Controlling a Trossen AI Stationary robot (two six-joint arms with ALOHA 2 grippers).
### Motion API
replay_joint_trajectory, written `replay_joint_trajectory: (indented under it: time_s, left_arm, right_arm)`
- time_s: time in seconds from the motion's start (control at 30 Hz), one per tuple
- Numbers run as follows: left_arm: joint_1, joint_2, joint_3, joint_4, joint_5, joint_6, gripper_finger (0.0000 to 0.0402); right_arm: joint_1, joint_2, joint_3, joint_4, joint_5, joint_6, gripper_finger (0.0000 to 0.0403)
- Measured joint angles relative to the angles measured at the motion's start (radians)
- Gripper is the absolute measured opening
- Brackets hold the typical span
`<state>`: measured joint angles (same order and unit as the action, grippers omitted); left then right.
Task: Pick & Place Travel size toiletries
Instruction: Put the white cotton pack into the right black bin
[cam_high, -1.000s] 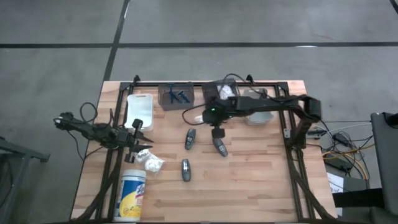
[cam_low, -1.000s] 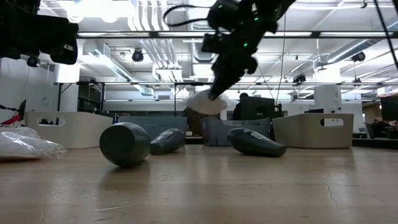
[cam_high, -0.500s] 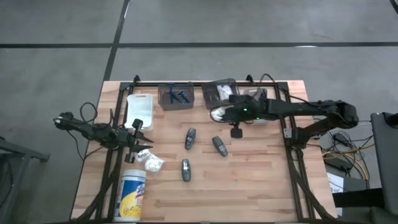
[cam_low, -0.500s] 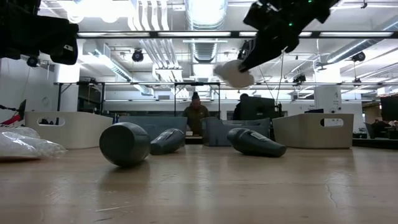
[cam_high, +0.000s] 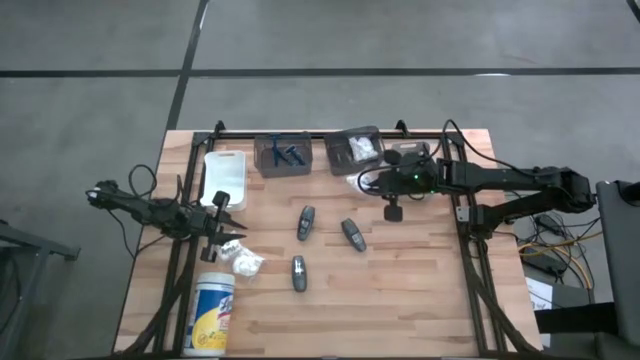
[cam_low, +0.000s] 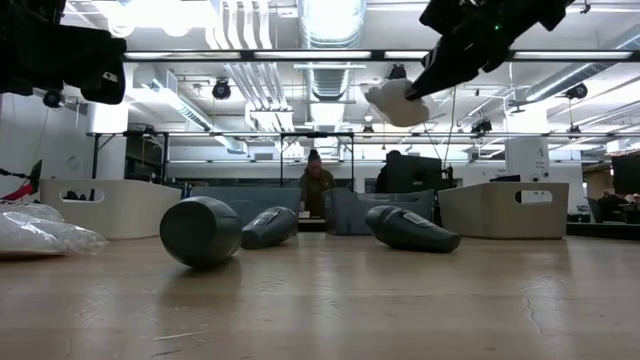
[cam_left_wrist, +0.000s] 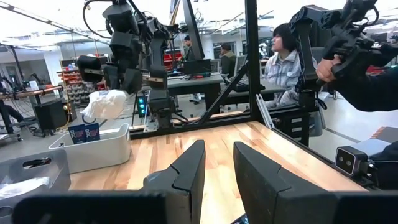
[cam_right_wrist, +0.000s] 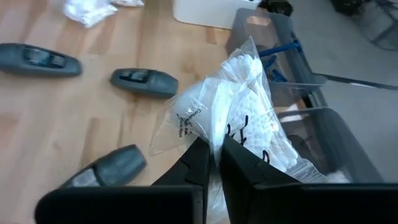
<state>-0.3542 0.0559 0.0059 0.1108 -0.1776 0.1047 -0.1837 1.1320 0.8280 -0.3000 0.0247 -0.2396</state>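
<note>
Carried back from over the middle of the table, the white packet (cam_right_wrist: 249, 124) now hangs in the right gripper (cam_right_wrist: 214, 158) above the bins at the table's far edge, just beside the clear bin (cam_high: 357, 150) that already holds similar white packets. The right gripper's fingers are pressed together, pinching a fold of the packet's clear plastic wrap. The packet is a crinkled see-through bag stuffed with white cotton-like contents and printed with small black lettering. It looks very light, soft and easily squashed, with slippery film, so a pinch on a gathered fold of the bag seems the surest hold. Three dark grey oblong tubes (cam_high: 305, 222) lie on the wooden table (cam_high: 420, 300), well apart from one another; they look rigid and smooth, best taken across the narrow middle. Another white packet (cam_high: 242, 262) rests near the left gripper (cam_high: 222, 235), which waits at the table's left side with its fingers a little apart, holding nothing.
</note>
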Motion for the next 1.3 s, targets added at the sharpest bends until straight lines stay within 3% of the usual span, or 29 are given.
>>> replay_joint_trajectory:
  time_s: [0.17,0.67,1.3]
  left_arm:
    - [0.000,0.000,0.000,0.000,0.000,0.000,0.0090]
    - [0.000,0.000,0.000,0.000,0.000,0.000,0.0090]
    - [0.000,0.000,0.000,0.000,0.000,0.000,0.0090]
  right_arm:
    - [-0.019,0.015,0.000,0.031,0.079,-0.007,0.0025]
    - [-0.287,0.142,0.000,0.232,0.083,0.150,0.0020]
    - [-0.407,0.386,0.000,0.279,0.082,-0.078,0.0033]
